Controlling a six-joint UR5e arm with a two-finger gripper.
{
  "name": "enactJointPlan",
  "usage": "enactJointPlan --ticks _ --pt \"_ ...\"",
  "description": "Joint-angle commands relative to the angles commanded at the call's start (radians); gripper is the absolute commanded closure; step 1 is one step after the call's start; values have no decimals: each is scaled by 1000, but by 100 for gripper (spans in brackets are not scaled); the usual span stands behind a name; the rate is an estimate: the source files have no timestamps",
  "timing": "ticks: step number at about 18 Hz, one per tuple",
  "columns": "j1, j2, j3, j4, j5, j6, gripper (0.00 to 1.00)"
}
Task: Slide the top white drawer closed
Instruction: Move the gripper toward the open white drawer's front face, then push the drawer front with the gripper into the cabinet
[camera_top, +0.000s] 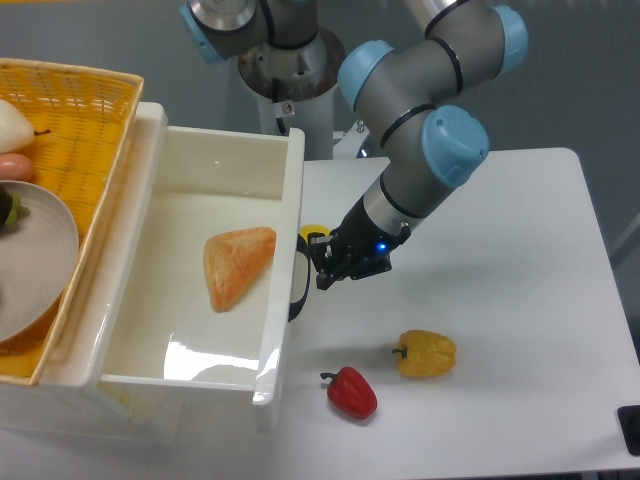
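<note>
The top white drawer (170, 365) stands pulled far out to the right, a deep glossy box with a black curved handle (299, 280) on its front wall. An orange wedge of bread (236, 264) lies inside it. My gripper (322, 265) sits right beside the handle, just to its right, at the middle of the drawer front. Its dark fingers are seen end-on and their gap does not show. Whether they touch the drawer front I cannot tell.
A yellow wicker basket (85, 120) with a grey plate (35, 260) sits on the cabinet at left. On the white table (520, 250) lie a red pepper (351, 392), a yellow pepper (427, 353) and a small yellow object (314, 233) partly behind the gripper.
</note>
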Motion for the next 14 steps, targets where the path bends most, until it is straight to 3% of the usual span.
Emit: enactJointPlan --ticks 14 --pt "-18 21 0 -23 -15 -3 94"
